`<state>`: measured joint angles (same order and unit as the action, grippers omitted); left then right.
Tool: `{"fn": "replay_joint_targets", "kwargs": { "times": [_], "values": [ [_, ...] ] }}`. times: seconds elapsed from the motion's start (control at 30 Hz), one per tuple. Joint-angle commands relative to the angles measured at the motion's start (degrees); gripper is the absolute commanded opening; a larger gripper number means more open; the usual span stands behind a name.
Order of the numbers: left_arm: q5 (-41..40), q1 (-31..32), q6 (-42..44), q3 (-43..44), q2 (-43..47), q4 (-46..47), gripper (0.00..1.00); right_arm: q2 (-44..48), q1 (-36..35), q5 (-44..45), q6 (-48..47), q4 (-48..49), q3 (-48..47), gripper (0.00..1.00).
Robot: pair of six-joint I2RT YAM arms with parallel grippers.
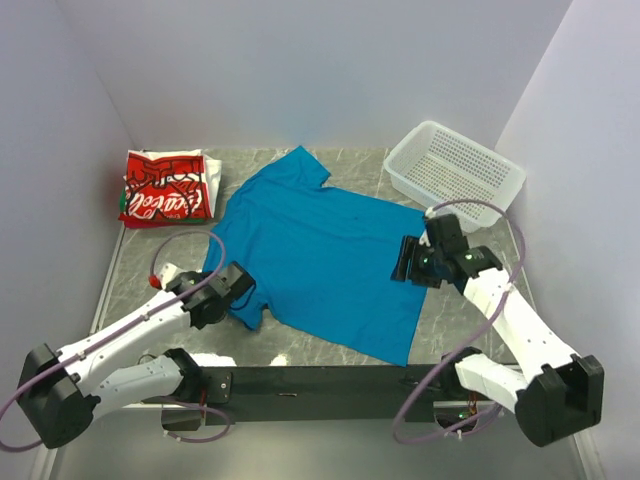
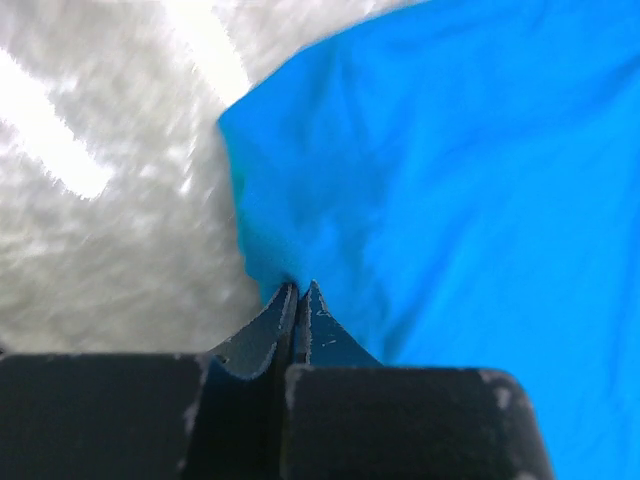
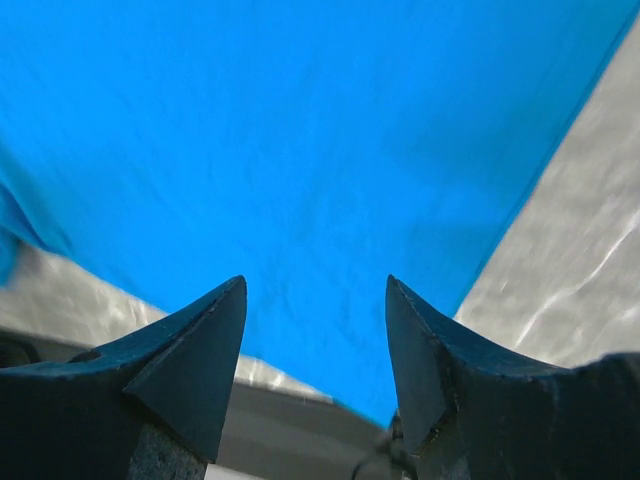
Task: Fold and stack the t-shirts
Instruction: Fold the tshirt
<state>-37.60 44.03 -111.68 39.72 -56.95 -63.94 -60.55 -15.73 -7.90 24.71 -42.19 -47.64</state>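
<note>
Step in hand: first fold of the blue t-shirt [image 1: 320, 260], which lies spread flat at mid-counter, collar to the left side.

Left fingers [image 2: 270, 330]: pressed together at the edge of the near-left sleeve, apparently pinching the cloth there (how much fabric is caught cannot be told).

Right fingers [image 3: 195, 345]: spread, holding nothing, poised above the shirt's right side close to its edge.

Next move, as judged: the right fingers need to lower and pinch the cloth before any lift. Both grips should then carry the fabric across together so that it does not twist.

Surroundings: the folded red-and-white t-shirt [image 1: 165, 188] sits at the far-left corner of the counter [image 1: 360, 165], clear of the blue one. A white basket [image 1: 455, 170] stands far right, just beyond the right arm. Nothing lies on the shirt.
</note>
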Motion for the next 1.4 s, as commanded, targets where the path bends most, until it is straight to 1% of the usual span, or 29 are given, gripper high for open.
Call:
{"fn": "replay_joint_targets", "kwargs": {
  "times": [0.0, 0.03, 0.07, 0.1, 0.17, 0.27, 0.3, 0.37, 0.4, 0.43, 0.6, 0.73, 0.8, 0.87, 1.13, 1.37],
  "values": [
    [-5.6, -3.6, 9.9, 1.9, 2.1, 4.3, 0.00, 2.5, -5.8, 5.3, 4.2, -4.2, 1.8, 0.65],
    [-5.2, -5.5, 12.0, 1.6, 3.2, 6.5, 0.00, 2.7, -7.5, 6.1, 6.7, -4.6, 2.1, 0.65],
    [-5.0, -6.4, 13.6, 1.3, 3.8, 7.5, 0.00, 2.8, -10.8, 7.2, 8.1, -5.1, 2.6, 0.65],
    [-4.8, -7.2, 17.4, 1.0, 4.4, 8.6, 0.00, 2.8, -12.2, 7.6, 9.6, -6.0, 2.9, 0.65],
    [-3.6, -9.6, 21.2, 0.1, 5.7, 12.5, 0.00, 3.3, -14.8, 9.0, 13.9, -7.0, 3.9, 0.64],
    [-2.7, -11.7, 25.4, -0.3, 6.1, 13.8, 0.00, 3.9, -19.8, 10.6, 19.6, -9.3, 6.0, 0.65],
    [-2.4, -12.3, 28.2, -0.3, 6.1, 15.2, 0.00, 3.7, -22.2, 11.2, 21.0, -10.7, 6.6, 0.65],
    [-0.8, -14.3, 31.1, -0.5, 6.3, 16.9, 0.00, 3.5, -24.7, 11.8, 25.6, -11.6, 8.6, 0.64],
    [-0.2, -15.0, 34.3, -0.7, 6.4, 19.1, 0.00, 3.7, -26.3, 12.4, 27.2, -12.1, 9.0, 0.64],
    [0.5, -16.4, 35.8, -0.9, 6.7, 20.2, 0.00, 3.6, -28.8, 12.5, 30.4, -12.5, 9.5, 0.65],
    [4.8, -20.6, 44.0, -0.4, 6.2, 24.7, 0.00, 2.0, -33.9, 11.8, 37.2, -13.9, 11.6, 0.65],
    [7.1, -23.6, 47.1, -0.1, 5.4, 26.5, 0.00, 2.6, -38.2, 11.1, 44.2, -15.0, 13.4, 0.65],
    [7.9, -24.2, 48.1, -0.2, 5.5, 26.8, 0.01, 3.0, -40.6, 10.9, 47.3, -16.0, 14.0, 0.65],
    [8.8, -24.5, 48.4, -0.5, 5.8, 26.8, 0.00, 3.2, -42.0, 10.5, 48.6, -16.2, 14.6, 0.65],
    [10.3, -24.8, 48.5, -2.2, 8.6, 24.9, 0.01, 0.9, -42.8, 10.9, 50.3, -14.1, 17.3, 0.65],
    [10.6, -24.8, 49.2, -2.4, 10.4, 23.2, 0.01, 3.1, -42.7, 12.6, 53.3, -11.7, 21.8, 0.65]
  ]
}}
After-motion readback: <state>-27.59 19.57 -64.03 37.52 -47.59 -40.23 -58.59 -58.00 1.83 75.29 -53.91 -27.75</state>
